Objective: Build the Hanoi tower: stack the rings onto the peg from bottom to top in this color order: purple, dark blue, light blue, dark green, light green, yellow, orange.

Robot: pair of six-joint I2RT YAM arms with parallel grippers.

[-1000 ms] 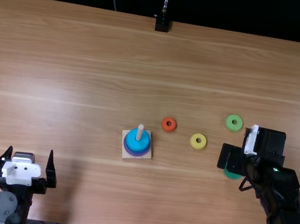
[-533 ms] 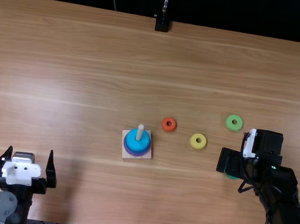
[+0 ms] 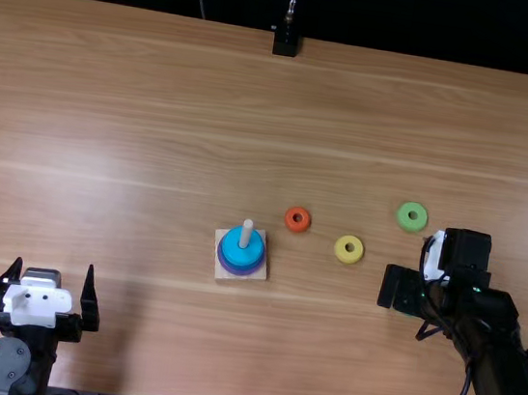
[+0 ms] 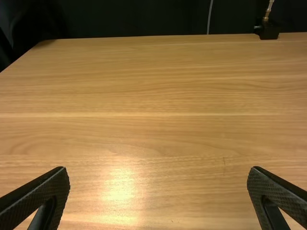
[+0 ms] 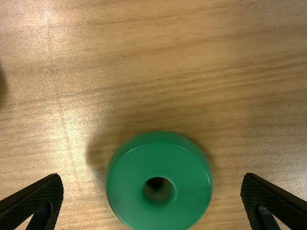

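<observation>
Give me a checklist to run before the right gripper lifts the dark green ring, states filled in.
1. Right gripper jaws open: ok.
2. Dark green ring lined up between its jaws: ok, in the wrist view.
3. Ring gripped: not ok, jaws stand apart from it.
4. Light blue ring topmost on the peg: ok.
5. Dark blue ring beneath it: cannot tell.
6. Left gripper away from the peg: ok.

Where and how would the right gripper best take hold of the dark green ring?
Probably by its round outer wall, at two opposite sides, coming straight down from above. The dark green ring lies flat with its hole facing up, and the right gripper is open with one finger to either side of it.
</observation>
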